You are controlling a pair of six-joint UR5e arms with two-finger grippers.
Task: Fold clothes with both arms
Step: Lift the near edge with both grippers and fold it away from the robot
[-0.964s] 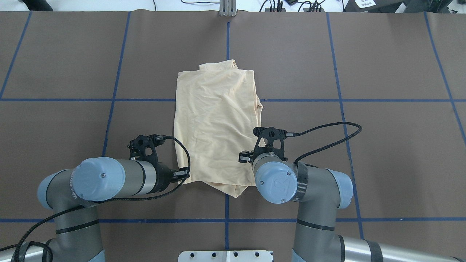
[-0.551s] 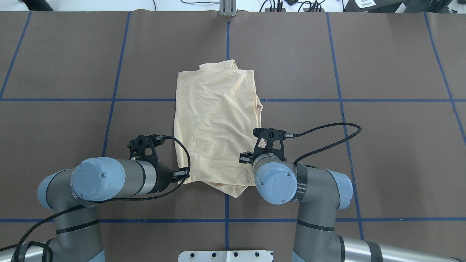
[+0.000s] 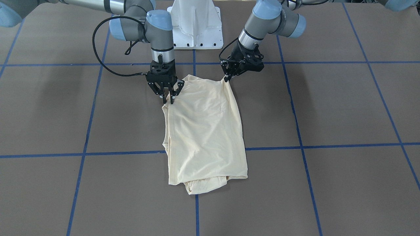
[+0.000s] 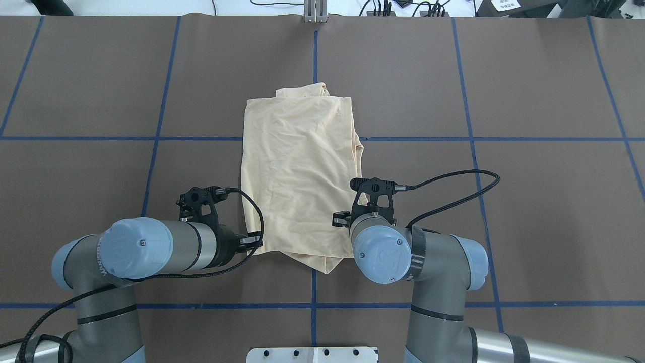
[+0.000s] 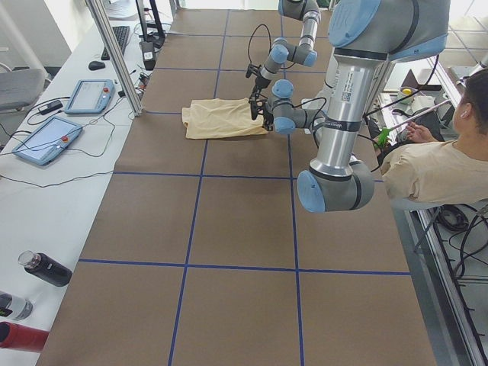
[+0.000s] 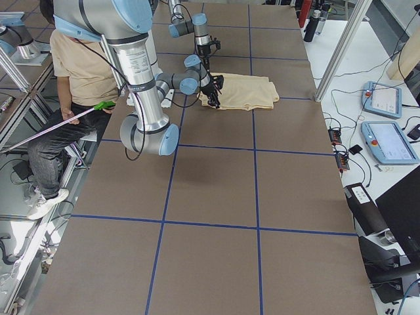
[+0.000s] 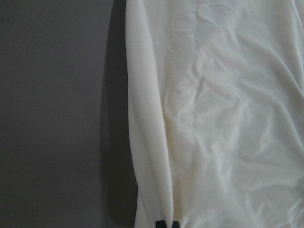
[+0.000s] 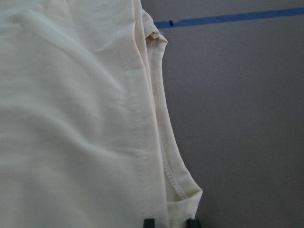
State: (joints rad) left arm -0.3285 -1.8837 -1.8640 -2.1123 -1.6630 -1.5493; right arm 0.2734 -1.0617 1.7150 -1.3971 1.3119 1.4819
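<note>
Pale cream thin long-sleeved shirt [image 4: 297, 176] lies folded in a long rectangle at the centre of the brown blue-taped table [image 4: 504, 101]. Black two-finger left gripper [image 3: 226, 78] is pressed nearly together and pinches the shirt's robot-side corner, which is drawn up to it. Black two-finger right gripper [image 3: 170, 98] is on the other robot-side corner. Its fingertips [image 8: 149, 222] sit slightly apart, with the hemmed edge not yet pinched between them.

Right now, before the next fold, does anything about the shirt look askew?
The shirt is folded unevenly: at the end away from the robot a bunched layer pokes past the folded edge, and along the robot's right side lower layers peek out. No tear or stain shows.
</note>
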